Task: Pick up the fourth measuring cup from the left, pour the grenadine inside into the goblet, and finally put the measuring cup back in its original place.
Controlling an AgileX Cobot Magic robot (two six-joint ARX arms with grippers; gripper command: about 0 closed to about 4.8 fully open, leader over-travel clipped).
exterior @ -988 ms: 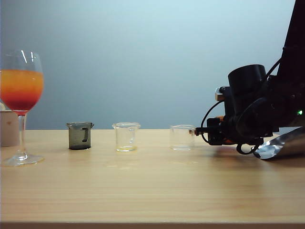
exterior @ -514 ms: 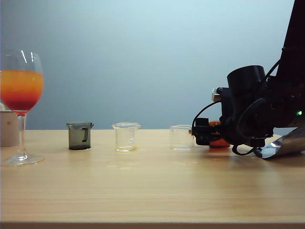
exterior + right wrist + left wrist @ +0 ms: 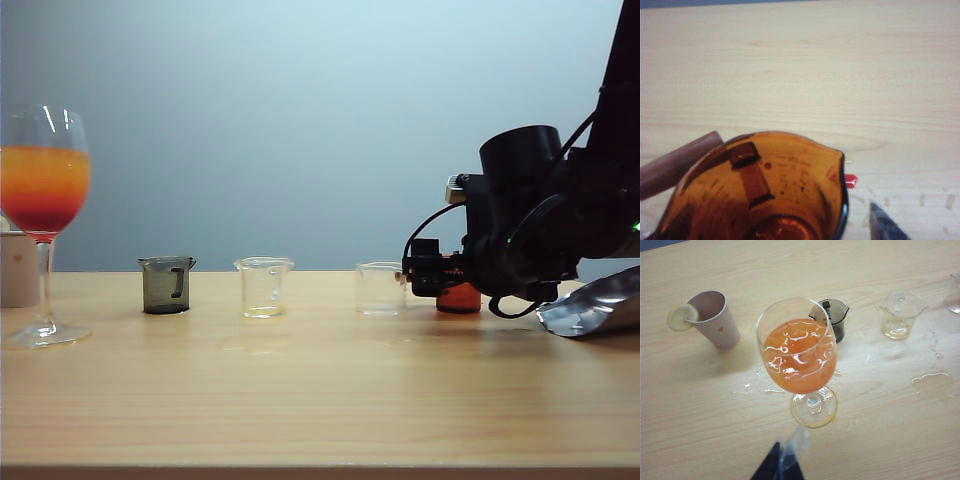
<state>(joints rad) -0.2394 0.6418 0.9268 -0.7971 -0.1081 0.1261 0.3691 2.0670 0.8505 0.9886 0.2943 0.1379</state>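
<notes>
Writing unreadable; right gripper [image 3: 440, 285] gapes around amber cup [image 3: 459, 298], lower right; left gripper's [image 3: 782, 465] shut, empty.

A pale wooden table [image 3: 320, 400] is carrying a goblet [image 3: 45, 220], a paper cup [image 3: 18, 268], a grey cup [image 3: 166, 285], two clear cups [image 3: 265, 287], an amber cup [image 3: 459, 297] and small spills [image 3: 932, 382].
</notes>
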